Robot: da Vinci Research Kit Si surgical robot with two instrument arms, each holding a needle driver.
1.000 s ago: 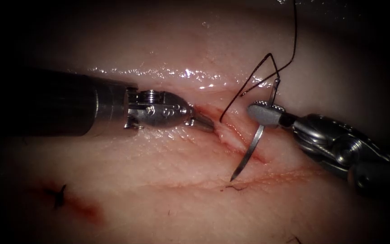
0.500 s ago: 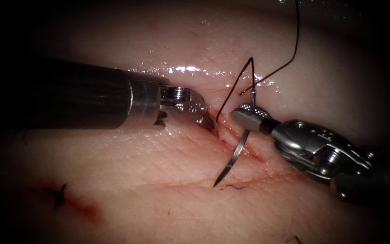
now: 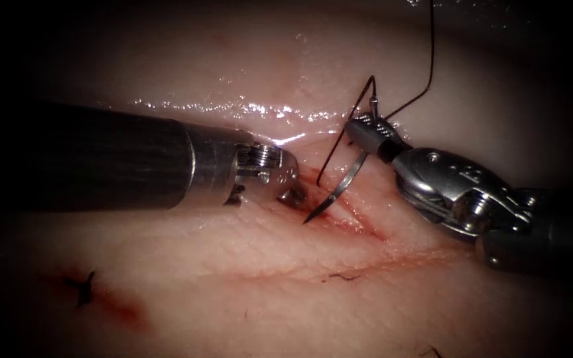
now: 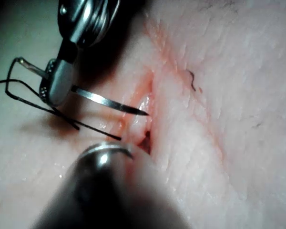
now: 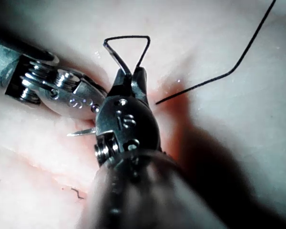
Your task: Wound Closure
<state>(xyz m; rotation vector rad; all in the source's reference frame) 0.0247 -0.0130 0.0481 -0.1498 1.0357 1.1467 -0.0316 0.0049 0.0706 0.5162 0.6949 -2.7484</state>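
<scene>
Right claw [image 3: 361,131], in the endoscope view, is clamped on the needle [image 3: 339,189] near its thread end, above the right side of the cut [image 3: 349,215]; the needle curves down-left, its tip hanging free just over the cut's left lip, not in the tissue [image 3: 233,278]. Left claw [image 3: 294,193] rests tip-down at that left lip; I cannot tell its state or whether it holds tissue. My worry: the tip lies very close to the left tool, so a slight drift could strike metal or scratch the lip off-target. Thread [image 3: 426,73] loops beside the right tool and could snag.

From the left wrist, the needle [image 4: 109,101] points at the cut [image 4: 145,114], tip apart from the surface; the right claw [image 4: 57,83] grips it.

From the right wrist, the right claw [image 5: 133,81] is pressed together over the needle, whose tip [image 5: 83,132] peeks out beside the left tool [image 5: 71,98]; the tool body hides the bite.
</scene>
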